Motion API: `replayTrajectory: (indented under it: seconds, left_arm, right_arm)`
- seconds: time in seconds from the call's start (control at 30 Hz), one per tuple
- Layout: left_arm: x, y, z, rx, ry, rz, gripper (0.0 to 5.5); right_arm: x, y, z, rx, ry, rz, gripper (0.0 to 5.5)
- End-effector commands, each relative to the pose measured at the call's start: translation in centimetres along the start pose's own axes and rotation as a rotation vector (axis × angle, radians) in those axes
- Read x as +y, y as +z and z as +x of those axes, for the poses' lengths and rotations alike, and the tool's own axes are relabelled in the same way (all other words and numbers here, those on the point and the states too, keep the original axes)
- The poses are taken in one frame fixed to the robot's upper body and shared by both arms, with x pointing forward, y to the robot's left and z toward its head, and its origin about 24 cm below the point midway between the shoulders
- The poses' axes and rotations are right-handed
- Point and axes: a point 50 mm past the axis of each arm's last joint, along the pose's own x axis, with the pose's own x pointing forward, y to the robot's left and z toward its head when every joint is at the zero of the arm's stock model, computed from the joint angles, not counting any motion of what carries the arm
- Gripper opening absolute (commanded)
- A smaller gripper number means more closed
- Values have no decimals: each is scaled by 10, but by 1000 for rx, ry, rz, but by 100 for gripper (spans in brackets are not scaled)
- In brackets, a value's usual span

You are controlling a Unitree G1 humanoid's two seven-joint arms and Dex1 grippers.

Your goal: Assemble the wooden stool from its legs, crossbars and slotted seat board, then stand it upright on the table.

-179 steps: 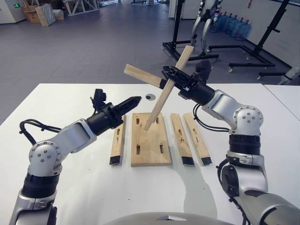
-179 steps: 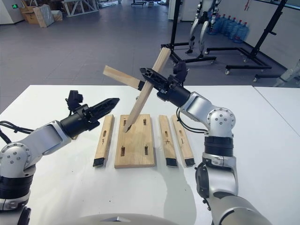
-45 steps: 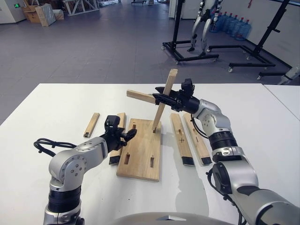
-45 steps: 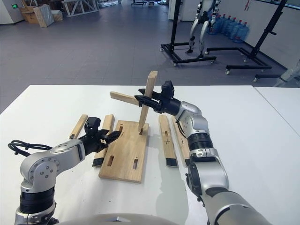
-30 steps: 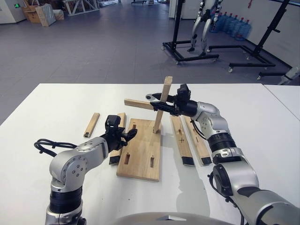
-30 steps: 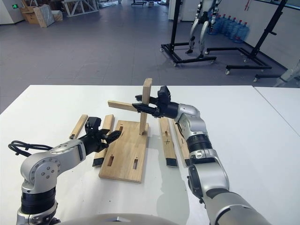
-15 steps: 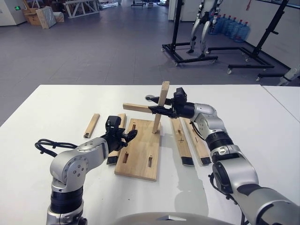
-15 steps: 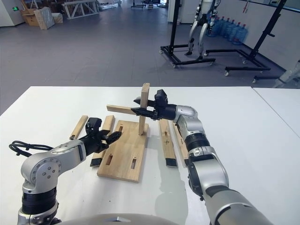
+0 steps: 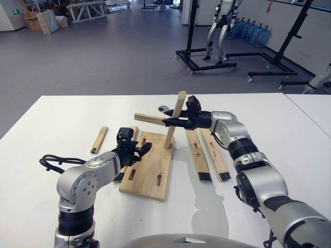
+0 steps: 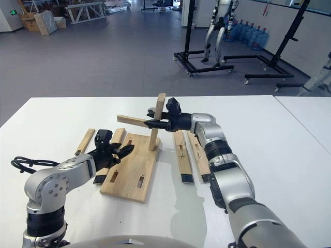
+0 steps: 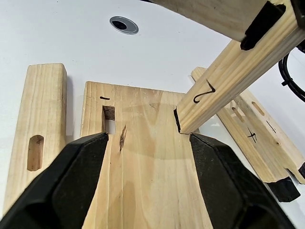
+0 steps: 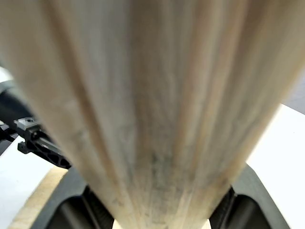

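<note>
Left eye view: white worktop [image 9: 51,119]. Seat board [image 9: 150,173] lies flat and skewed. Leg [image 9: 177,111] with crossbar [image 9: 147,118] leans, foot on the board's far end, clamped in the right gripper [image 9: 168,122]. Two loose legs [image 9: 199,157] lie just right of the board. Left gripper [image 9: 140,150] is splayed wide over the board's left edge, holding nothing.

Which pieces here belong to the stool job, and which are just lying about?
Job: seat board, upright leg with crossbar in right gripper, two flat legs, left leg, short crossbar.
Lying about: table grommet, wheeled racks, water bottles.
</note>
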Motion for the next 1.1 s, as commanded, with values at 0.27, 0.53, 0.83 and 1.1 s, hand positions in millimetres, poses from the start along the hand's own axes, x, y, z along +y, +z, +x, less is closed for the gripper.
replayTrajectory:
  seconds: [0.27, 0.53, 0.83, 1.1]
  left_arm:
    - [0, 4, 0, 4, -3, 19, 313]
    - [0, 3, 0, 4, -1, 21, 313]
    - [1, 4, -1, 7, 0, 25, 313]
    - [7, 11, -3, -2, 11, 34, 313]
  right_arm:
    - [20, -72, 0, 288, -18, 44, 205]
    - [9, -37, 2, 23, -79, 124, 339]
    - [12, -3, -20, 47, 21, 69, 390]
    - [-2, -15, -66, 206, -194, 45, 390]
